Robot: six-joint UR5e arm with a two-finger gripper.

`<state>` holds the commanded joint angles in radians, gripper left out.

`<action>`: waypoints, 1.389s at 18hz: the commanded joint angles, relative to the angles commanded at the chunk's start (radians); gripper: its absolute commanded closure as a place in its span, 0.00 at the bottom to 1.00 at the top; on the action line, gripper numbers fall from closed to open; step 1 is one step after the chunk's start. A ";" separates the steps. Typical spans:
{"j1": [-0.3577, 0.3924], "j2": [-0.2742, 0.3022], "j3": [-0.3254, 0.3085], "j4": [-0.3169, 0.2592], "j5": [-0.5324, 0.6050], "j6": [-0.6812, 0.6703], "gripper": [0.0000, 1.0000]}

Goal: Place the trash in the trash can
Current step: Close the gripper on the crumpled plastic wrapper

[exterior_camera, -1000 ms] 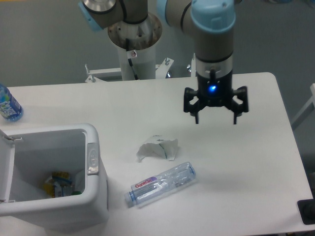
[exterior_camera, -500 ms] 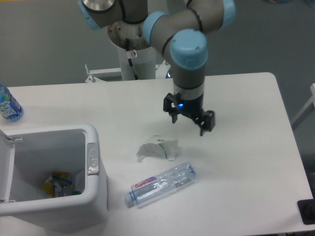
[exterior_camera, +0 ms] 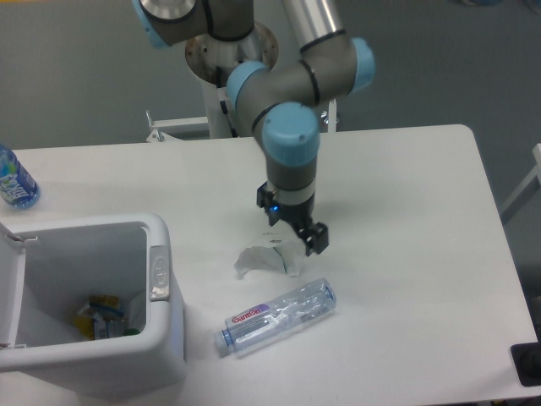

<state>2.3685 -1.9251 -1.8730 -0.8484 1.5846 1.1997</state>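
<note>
Your gripper (exterior_camera: 292, 228) hangs with its jaws spread, holding nothing, directly above the crumpled paper scrap (exterior_camera: 269, 259) on the surface (exterior_camera: 406, 254). The clear bottle (exterior_camera: 277, 316) lies just in front of the scrap. The open trash can (exterior_camera: 161, 288) stands to the left.

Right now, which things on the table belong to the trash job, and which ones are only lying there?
Belong to the job:
- crumpled paper scrap, below the gripper with open jaws
- clear bottle with purple-red label, lying on its side
- white trash can, lid open, some rubbish already inside

Only lying there:
- blue-label bottle, at the table's far left edge
</note>
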 joint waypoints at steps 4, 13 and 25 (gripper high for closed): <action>-0.015 0.000 -0.014 0.003 0.031 -0.038 0.05; -0.014 0.037 -0.043 -0.006 0.045 -0.032 1.00; 0.105 0.313 0.047 -0.170 -0.185 -0.083 1.00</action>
<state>2.4740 -1.6125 -1.8257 -1.0185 1.3997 1.1170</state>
